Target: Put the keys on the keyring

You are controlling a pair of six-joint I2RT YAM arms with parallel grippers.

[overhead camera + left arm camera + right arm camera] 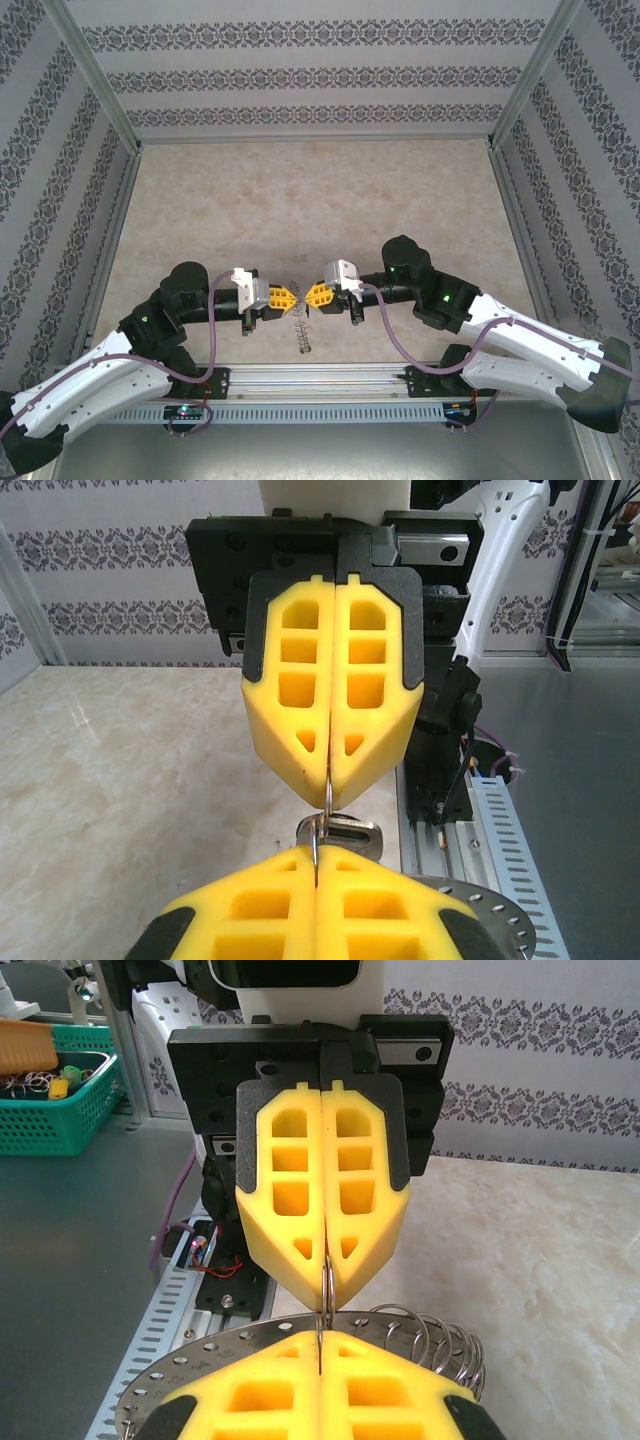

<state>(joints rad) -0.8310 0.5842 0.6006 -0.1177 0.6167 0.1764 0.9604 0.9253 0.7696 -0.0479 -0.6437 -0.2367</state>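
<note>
Teal basket (60, 1120) holds misc bits; L+R fingers (400, 910) pinch keyring (200, 1355).

Left end effector (285, 297) faces right end effector (318, 294), keyring (306, 335) at their tips

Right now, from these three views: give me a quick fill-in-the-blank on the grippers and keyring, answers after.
1. The left gripper and right gripper meet tip to tip, and both are ___.
2. Their fingers are ___ in colour.
3. The keyring is a flat grey disc whose rim carries many small wire ___.

Missing words: shut; yellow; loops
</note>
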